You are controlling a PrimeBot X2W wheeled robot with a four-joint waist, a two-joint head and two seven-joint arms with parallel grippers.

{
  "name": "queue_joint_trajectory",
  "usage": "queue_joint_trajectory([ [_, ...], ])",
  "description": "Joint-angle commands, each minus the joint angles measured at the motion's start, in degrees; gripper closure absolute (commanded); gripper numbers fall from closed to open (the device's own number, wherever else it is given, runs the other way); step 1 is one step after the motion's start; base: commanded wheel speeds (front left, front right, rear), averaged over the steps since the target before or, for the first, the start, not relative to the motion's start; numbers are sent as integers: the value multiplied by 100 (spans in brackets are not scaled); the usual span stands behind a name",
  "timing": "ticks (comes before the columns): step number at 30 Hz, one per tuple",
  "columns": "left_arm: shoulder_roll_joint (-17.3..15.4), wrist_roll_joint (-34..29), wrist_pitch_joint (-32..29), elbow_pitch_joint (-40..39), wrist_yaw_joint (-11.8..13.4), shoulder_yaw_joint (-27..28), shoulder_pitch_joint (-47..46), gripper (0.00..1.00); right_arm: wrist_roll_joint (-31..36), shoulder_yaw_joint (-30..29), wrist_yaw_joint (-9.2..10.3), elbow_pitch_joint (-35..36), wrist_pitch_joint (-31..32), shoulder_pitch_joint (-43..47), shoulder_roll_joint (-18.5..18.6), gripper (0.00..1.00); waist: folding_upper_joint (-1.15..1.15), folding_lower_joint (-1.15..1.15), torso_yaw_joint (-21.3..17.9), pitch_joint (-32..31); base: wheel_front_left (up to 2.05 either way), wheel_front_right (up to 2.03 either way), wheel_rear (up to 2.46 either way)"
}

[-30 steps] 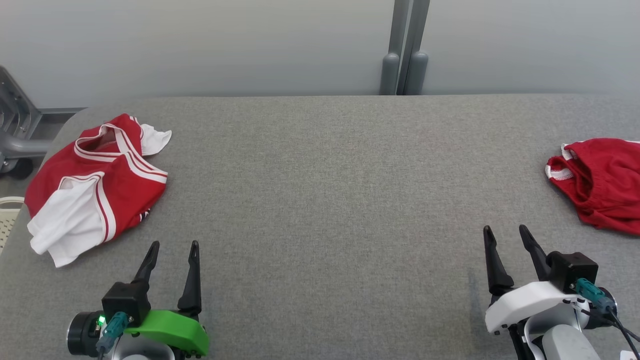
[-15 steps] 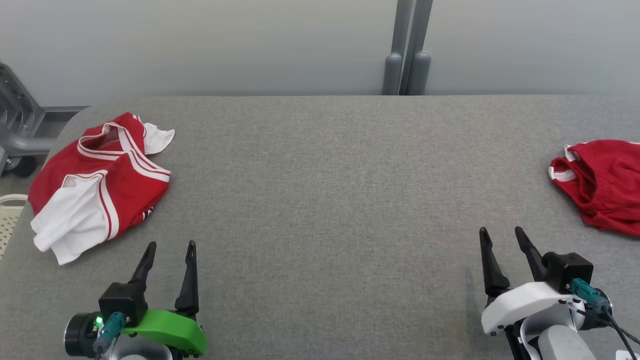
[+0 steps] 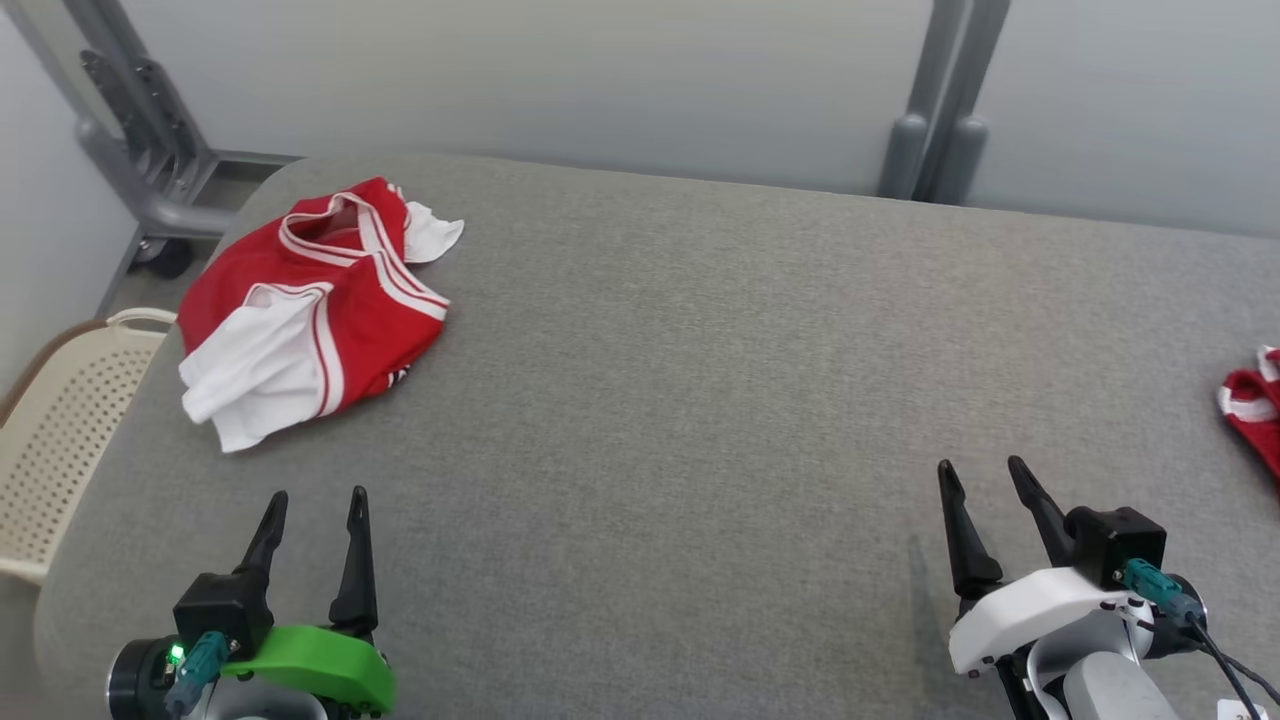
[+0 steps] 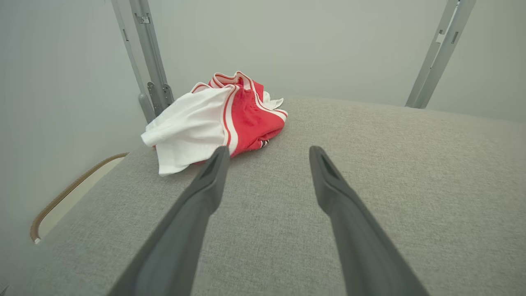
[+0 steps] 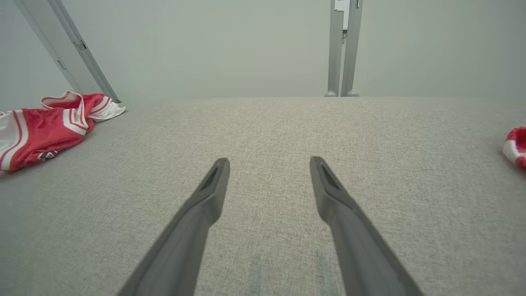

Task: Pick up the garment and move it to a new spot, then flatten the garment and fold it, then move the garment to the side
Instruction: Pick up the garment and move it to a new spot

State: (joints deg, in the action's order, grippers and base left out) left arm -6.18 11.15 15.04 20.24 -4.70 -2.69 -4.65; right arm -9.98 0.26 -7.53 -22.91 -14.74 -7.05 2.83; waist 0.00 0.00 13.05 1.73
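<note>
- Table (image 3: 700,400): grey woven cover, rounded far left corner.
- Garment (image 3: 320,300): red jersey with white panels and white stripes. It lies crumpled at the far left corner of the table, resting on the cover and touched by nothing. The striped neck opening faces the far edge. A white panel trails toward the near-left side.
- Left wrist view: the garment (image 4: 222,119) lies ahead and to the left of the fingertips, with bare cover between it and them.
- Left gripper (image 3: 318,495): green shell, near the front edge toward the left corner. It points at the far edge. Its fingers (image 4: 193,213) are spread wide with only table cover between them. Nothing is held.
- Right gripper (image 3: 979,465): white shell, near the front edge toward the right side. Its fingers (image 5: 353,238) are spread apart with only bare cover between them. Nothing is held.
- The two grippers are well apart, and the middle of the table lies bare between them.
- Second red garment (image 3: 1255,405): red with white trim, at the right edge of the table and cut off by the picture border. It is well apart from the right gripper.
- Basket (image 3: 60,450): cream, perforated, off the left edge of the table and lower than the top.
- Paired grey posts (image 3: 940,130) stand behind the far edge. A slanted grey frame (image 3: 140,120) stands behind the far left corner. Both are in front of a pale wall (image 3: 600,80).
</note>
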Motion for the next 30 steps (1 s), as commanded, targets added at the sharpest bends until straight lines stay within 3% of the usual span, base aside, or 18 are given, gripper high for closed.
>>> queue_joint_trajectory([
  [1, 8, 26, 15, -38, 14, 30, 84, 0, 28, 8, 8, -1, -12, -19, 14, 0, 0, 0, 466, 36, 0, 0, 0],
  [9, 8, -1, 16, -29, 0, 67, 183, 0, 52, 102, 8, 61, 20, -49, 14, 0, 0, 0, 1207, 36, 0, 0, 0],
  [16, 2, -1, 15, -12, -14, 97, 215, 0, -4, 228, 9, 57, 27, -105, 16, 0, 0, 0, 1573, 49, 0, 0, 0],
  [24, 79, 75, 15, 77, 150, 201, 241, 0, 68, 323, 9, 71, 73, -159, 21, 0, 0, 0, 1714, 120, 0, 0, 0],
  [30, 120, 210, 15, 252, 73, 182, 101, 0, 145, 381, 9, 166, 109, -184, 17, 0, 0, 0, 1724, 212, 0, 0, 0],
])
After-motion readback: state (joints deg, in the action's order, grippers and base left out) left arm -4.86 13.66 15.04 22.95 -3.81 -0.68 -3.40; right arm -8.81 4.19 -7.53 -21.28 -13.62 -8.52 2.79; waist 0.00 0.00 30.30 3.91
